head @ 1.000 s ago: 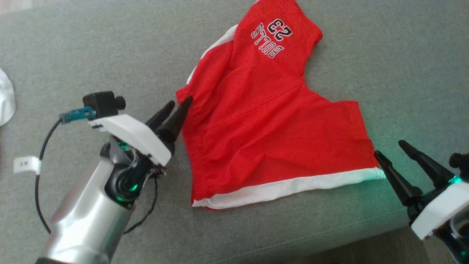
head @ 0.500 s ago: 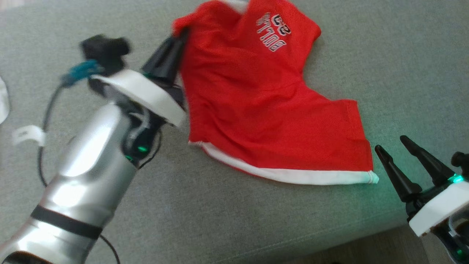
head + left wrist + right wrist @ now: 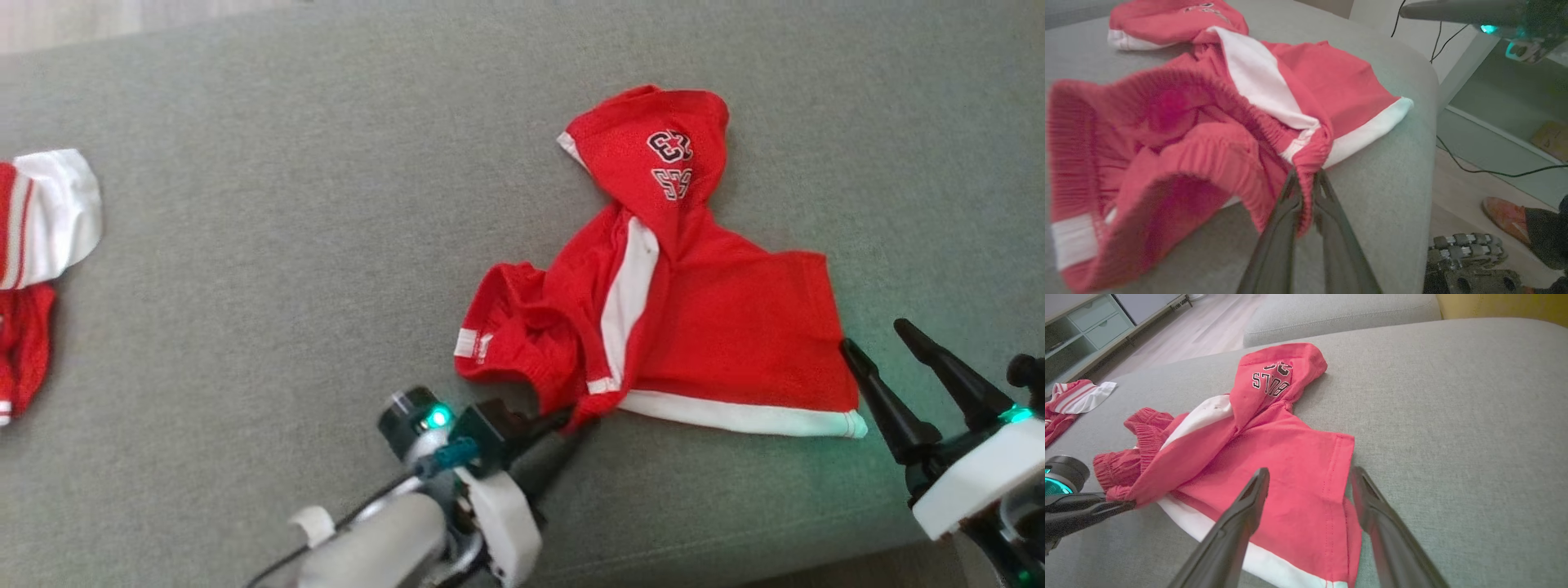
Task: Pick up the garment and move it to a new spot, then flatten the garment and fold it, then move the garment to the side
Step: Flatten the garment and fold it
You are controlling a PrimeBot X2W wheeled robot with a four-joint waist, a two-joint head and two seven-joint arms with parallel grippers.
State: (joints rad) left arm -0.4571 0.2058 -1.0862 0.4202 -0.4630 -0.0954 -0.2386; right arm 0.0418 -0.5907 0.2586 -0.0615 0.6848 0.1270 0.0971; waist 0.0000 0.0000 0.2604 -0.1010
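Note:
The garment [image 3: 718, 327] is a pair of red shorts with white trim and a printed logo, lying crumpled and partly folded over on the grey sofa [image 3: 245, 245]. My left gripper [image 3: 581, 420] is at its near left side, shut on a corner of the ribbed waistband. In the left wrist view the fingers pinch that red edge [image 3: 1312, 159] at my left gripper [image 3: 1306, 173]. My right gripper [image 3: 872, 335] stands open just right of the white hem corner. In the right wrist view my right gripper [image 3: 1309, 471] straddles the garment [image 3: 1290, 457] edge without touching it.
Another red and white cloth [image 3: 41, 220] lies at the sofa's far left. The sofa's front edge runs near both grippers, with floor beyond it. In the left wrist view a person's foot [image 3: 1506, 216] and cables [image 3: 1486, 171] are on the floor beside the sofa.
My left gripper shut on the waistband corner, lifted it away, then drew it back toward the near edge, folding the garment over. The head camera shifted. My right gripper stayed put.

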